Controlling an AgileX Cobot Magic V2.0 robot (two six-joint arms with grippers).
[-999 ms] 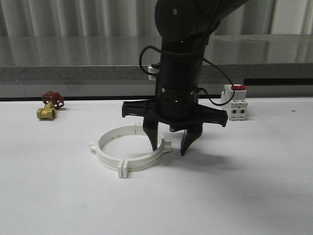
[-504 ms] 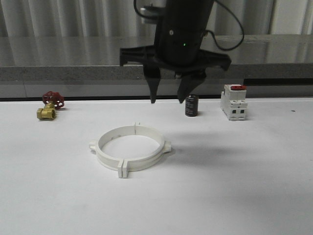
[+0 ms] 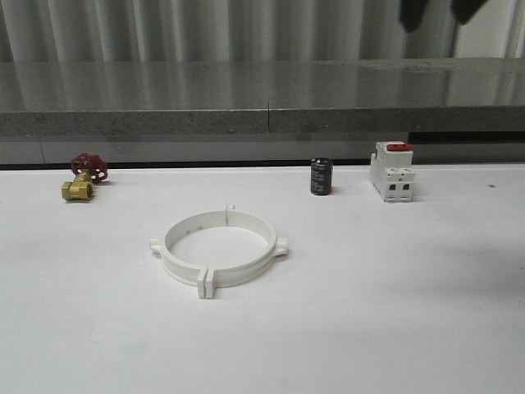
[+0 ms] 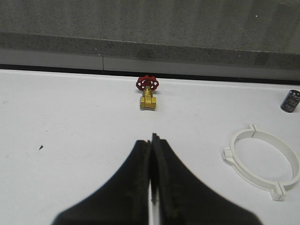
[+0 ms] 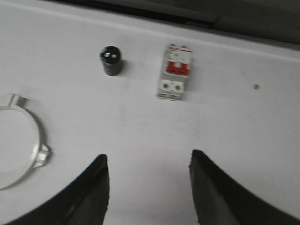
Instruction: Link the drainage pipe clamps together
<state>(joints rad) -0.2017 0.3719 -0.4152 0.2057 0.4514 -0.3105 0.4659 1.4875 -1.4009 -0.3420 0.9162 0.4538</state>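
Note:
The two white drainage pipe clamps (image 3: 238,271) lie joined as one ring with protruding lugs, flat on the white table left of centre. No gripper touches the ring. My right gripper (image 3: 439,11) is high above the table's back right, with just its dark fingertips at the top edge of the front view. The right wrist view has it (image 5: 149,159) open and empty above bare table, the ring (image 5: 36,136) off to one side. My left gripper (image 4: 151,138) is shut on nothing over bare table, apart from the ring (image 4: 252,178).
A brass valve with a red handwheel (image 3: 82,177) sits at the back left. A small black cylinder (image 3: 321,176) and a white boxy switch with a red top (image 3: 391,171) stand at the back right. A grey ledge (image 3: 164,90) runs behind the table.
My right gripper, which stood with a finger inside the ring, has risen and moved right, nearly out of the front view. The ring stays on the table where it was.

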